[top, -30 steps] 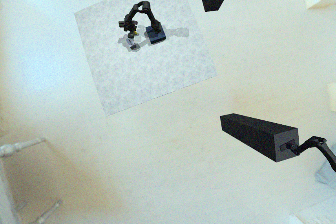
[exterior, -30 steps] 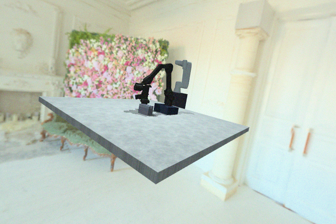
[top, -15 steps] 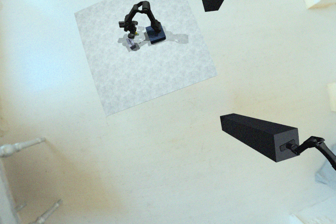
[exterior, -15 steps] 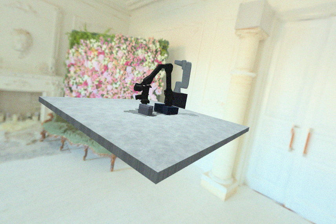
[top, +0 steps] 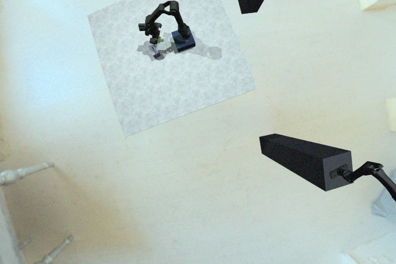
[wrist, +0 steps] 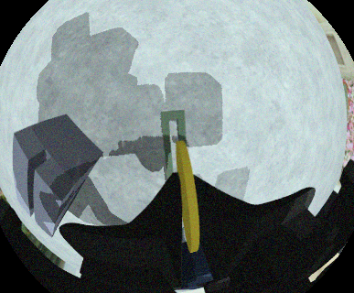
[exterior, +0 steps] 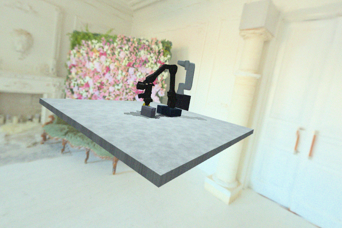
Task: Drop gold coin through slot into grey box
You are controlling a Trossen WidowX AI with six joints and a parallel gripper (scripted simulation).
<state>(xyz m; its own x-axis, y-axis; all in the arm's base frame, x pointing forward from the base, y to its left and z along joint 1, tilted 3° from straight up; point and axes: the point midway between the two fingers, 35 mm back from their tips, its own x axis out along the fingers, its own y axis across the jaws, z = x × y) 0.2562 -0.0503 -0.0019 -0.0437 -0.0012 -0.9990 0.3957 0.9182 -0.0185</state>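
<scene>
My gripper (top: 156, 35) (exterior: 147, 103) (wrist: 180, 178) points down and is shut on the gold coin (top: 159, 37) (exterior: 144, 104) (wrist: 189, 201). The coin stands on edge between the fingertips, raised above the holder. The green holder (top: 160, 40) (wrist: 172, 113) lies on the table below the coin, its groove showing empty in the wrist view; it is hidden in the exterior view. The grey box (top: 154, 51) (exterior: 148, 111) (wrist: 69, 144) stands close by, to the left in the wrist view, with a dark slot in its lid. The coin is not over the box.
The arm's dark-blue base block (top: 185, 44) (exterior: 169, 111) stands on the grey table (top: 191, 78) (exterior: 165, 142), near the holder and box. Shadows of the arm fall around them. Large black blocks (top: 303, 158) stand off the table in the top view.
</scene>
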